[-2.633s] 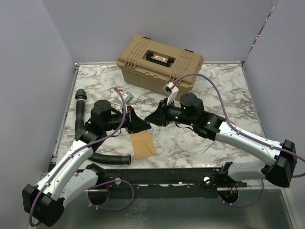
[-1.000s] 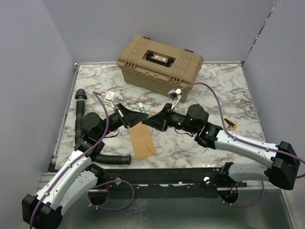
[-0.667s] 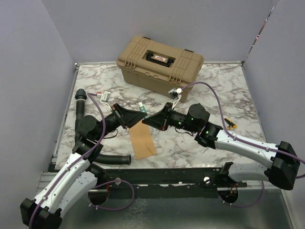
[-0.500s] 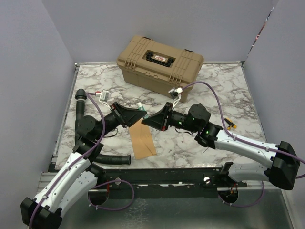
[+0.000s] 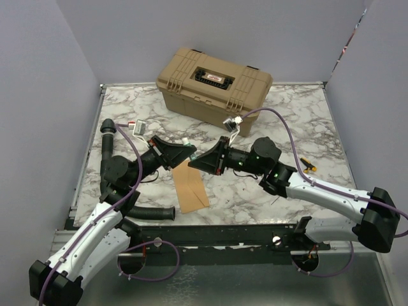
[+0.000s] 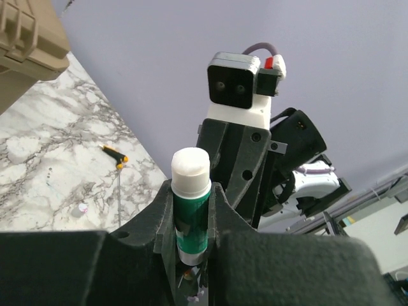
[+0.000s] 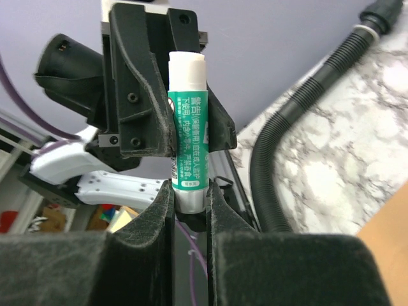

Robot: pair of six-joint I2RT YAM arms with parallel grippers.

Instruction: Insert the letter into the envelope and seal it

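Two grippers met over the table point(image 5: 319, 115), and we saw the left gripper point(image 6: 191, 213) clamped on the green body of the glue stick point(image 7: 187, 134) while the right gripper point(image 7: 190, 203) pinched its grey base, white cap on. The envelope point(image 5: 191, 189) lay flat on the marble just below them, toward the arms; the letter we could not make out apart from it, so whether it was inside we could not tell. We judged the shared hold the main risk: if either side pulled or twisted off-axis, the stick could tilt, slip free and drop onto the envelope or roll away. The two stood very close, so a small misalignment could knock them together. Room was tight toward the hose point(image 5: 150, 211) and the near table edge, and the tan case point(image 5: 213, 80) closed off the back; open marble lay to the right, short of the small screwdriver point(image 5: 308, 166).
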